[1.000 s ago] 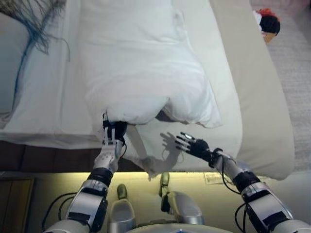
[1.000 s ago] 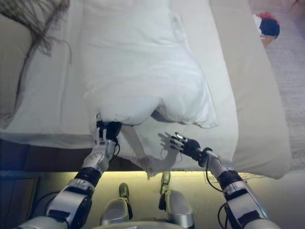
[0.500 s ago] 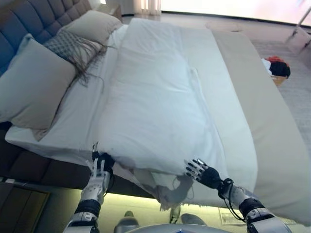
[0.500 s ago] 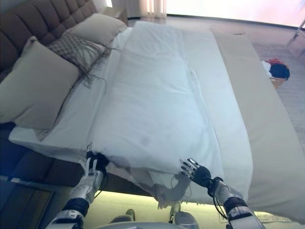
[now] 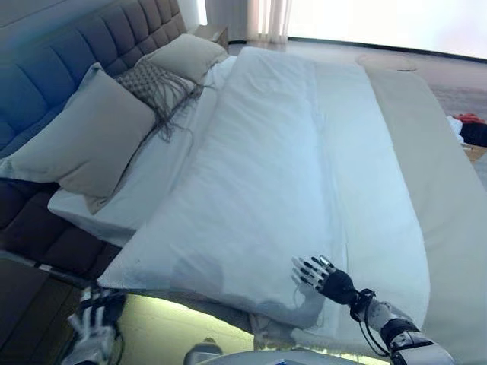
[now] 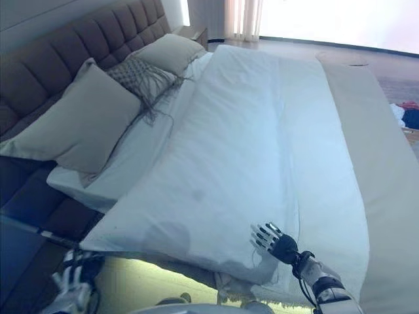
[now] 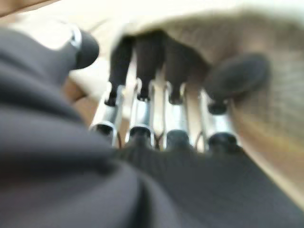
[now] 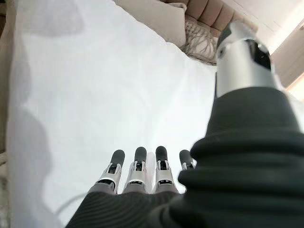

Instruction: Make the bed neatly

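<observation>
A white duvet (image 5: 281, 175) lies lengthwise down the middle of the bed, its near edge hanging a little over the bed's side. My right hand (image 5: 326, 278) is open with straight fingers, hovering just above the duvet's near edge; its wrist view shows the fingers (image 8: 137, 167) over the white cloth (image 8: 95, 95). My left hand (image 5: 91, 328) is low beside the bed frame, holding the duvet's near left corner. Its wrist view shows the fingers (image 7: 152, 109) against the cloth.
A large beige pillow (image 5: 91, 141), a fringed cushion (image 5: 156, 80) and another pillow (image 5: 186, 55) lean on the tufted headboard (image 5: 46, 68). A beige bed cover (image 5: 449, 205) runs along the right side. Clothes (image 5: 472, 131) lie on the floor far right.
The camera has tilted up, showing the whole bed. My left hand has kept hold of the duvet's corner and pulled it sideways. The duvet lies flatter. My right hand stays open.
</observation>
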{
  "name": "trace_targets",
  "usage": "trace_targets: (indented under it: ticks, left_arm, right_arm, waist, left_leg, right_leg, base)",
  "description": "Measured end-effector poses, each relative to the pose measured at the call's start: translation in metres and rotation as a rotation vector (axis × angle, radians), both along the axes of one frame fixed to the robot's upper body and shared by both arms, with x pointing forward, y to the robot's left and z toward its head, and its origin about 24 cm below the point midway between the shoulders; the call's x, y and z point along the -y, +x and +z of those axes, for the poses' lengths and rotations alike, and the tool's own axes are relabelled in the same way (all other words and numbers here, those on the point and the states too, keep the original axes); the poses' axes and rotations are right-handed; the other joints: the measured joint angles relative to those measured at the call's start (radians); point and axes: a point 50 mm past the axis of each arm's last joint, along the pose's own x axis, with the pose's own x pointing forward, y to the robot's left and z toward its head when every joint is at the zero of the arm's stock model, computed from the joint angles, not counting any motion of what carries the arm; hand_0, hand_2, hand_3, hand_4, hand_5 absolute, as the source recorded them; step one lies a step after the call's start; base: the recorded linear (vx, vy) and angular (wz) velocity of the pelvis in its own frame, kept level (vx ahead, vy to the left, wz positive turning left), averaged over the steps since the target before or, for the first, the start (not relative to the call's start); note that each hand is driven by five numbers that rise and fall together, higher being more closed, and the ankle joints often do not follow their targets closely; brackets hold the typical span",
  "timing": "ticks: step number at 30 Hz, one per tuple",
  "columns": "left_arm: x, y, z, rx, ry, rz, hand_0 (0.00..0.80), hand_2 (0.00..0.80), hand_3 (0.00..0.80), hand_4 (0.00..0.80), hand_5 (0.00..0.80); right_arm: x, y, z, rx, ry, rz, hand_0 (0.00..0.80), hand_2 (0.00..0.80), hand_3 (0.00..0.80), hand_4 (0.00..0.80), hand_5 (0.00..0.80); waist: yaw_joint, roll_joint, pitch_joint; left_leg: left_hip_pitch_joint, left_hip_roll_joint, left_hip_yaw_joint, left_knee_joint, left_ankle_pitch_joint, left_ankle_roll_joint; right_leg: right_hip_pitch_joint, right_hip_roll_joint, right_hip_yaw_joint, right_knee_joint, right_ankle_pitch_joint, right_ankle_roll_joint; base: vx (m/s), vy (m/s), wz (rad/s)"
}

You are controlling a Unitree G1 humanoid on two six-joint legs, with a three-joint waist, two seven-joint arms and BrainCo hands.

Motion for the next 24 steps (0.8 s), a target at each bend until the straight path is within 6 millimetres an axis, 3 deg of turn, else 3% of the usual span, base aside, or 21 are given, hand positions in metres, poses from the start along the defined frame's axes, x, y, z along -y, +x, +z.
trace_targets:
  ticks: [1, 5, 8, 10, 15, 22, 24]
  left_arm:
    - [-0.008, -0.004, 0.004, 0.026, 0.013, 0.043, 0.8, 0.8, 0.8, 0.8, 0.8]
    - [-0.077, -0.028, 0.054, 0.098, 0.199, 0.24, 0.8, 0.8, 0.8, 0.8, 0.8]
    - [-0.097, -0.04, 0.072, 0.073, 0.271, 0.273, 0.8, 0.8, 0.8, 0.8, 0.8]
    - [-0.097, -0.051, 0.069, 0.039, 0.267, 0.285, 0.8, 0.8, 0.8, 0.8, 0.8]
    - [-0.095, -0.053, 0.065, 0.023, 0.247, 0.287, 0.8, 0.8, 0.8, 0.8, 0.8]
    - [-0.077, -0.042, 0.048, -0.02, 0.203, 0.189, 0.8, 0.8, 0.8, 0.8, 0.8]
    - [-0.063, -0.038, 0.035, -0.036, 0.167, 0.152, 0.681, 0.681, 0.681, 0.681, 0.681]
  right_arm:
    - [0.001, -0.002, -0.001, -0.005, -0.003, -0.006, 0.0, 0.0, 0.0, 0.0, 0.0]
    - [0.017, -0.022, -0.007, -0.048, -0.022, -0.07, 0.0, 0.0, 0.0, 0.0, 0.0]
    - [0.033, -0.036, -0.008, -0.076, -0.051, -0.109, 0.0, 0.0, 0.0, 0.0, 0.0]
    - [0.04, -0.038, -0.007, -0.08, -0.066, -0.126, 0.0, 0.0, 0.0, 0.0, 0.0]
    - [0.047, -0.041, -0.005, -0.068, -0.063, -0.178, 0.0, 0.0, 0.0, 0.0, 0.0]
    - [0.052, -0.043, -0.004, -0.051, -0.047, -0.217, 0.0, 0.0, 0.0, 0.0, 0.0]
    - [0.052, -0.043, -0.004, -0.045, -0.041, -0.233, 0.0, 0.0, 0.0, 0.0, 0.0]
  waist:
    - [0.005, 0.003, -0.004]
    - [0.036, 0.018, -0.041]
    - [0.055, 0.041, -0.073]
    - [0.06, 0.055, -0.081]
    - [0.073, 0.048, -0.086]
    - [0.068, -0.004, -0.09]
    - [0.062, -0.006, -0.09]
  left_leg:
    - [0.0, -0.001, 0.0, -0.003, 0.0, 0.0]
    - [-0.011, -0.005, -0.002, 0.0, 0.0, -0.001]
    - [-0.017, -0.018, -0.002, 0.001, 0.0, 0.007]
    - [-0.019, -0.026, -0.002, 0.001, 0.0, 0.009]
    - [-0.024, -0.028, -0.001, -0.001, -0.002, 0.009]
    - [-0.036, -0.036, 0.007, 0.001, -0.003, 0.018]
    - [-0.035, -0.039, 0.009, 0.001, -0.002, 0.021]
  right_leg:
    - [0.001, -0.001, -0.001, 0.0, -0.003, 0.002]
    - [0.004, -0.008, -0.023, 0.001, -0.011, 0.008]
    - [0.003, -0.022, -0.028, 0.002, -0.009, 0.017]
    - [0.003, -0.029, -0.03, 0.002, -0.008, 0.023]
    - [-0.005, -0.031, -0.03, 0.004, -0.01, 0.029]
    - [-0.02, -0.041, -0.026, 0.004, -0.005, 0.033]
    - [-0.02, -0.044, -0.025, 0.004, -0.004, 0.035]
  base:
    - [-0.005, 0.043, 0.12]
    - [0.006, 0.04, 0.17]
    - [0.011, 0.041, 0.13]
    - [-0.001, 0.042, 0.06]
    - [0.006, 0.044, 0.0]
    - [0.016, 0.012, -0.01]
    - [0.035, 0.011, -0.01]
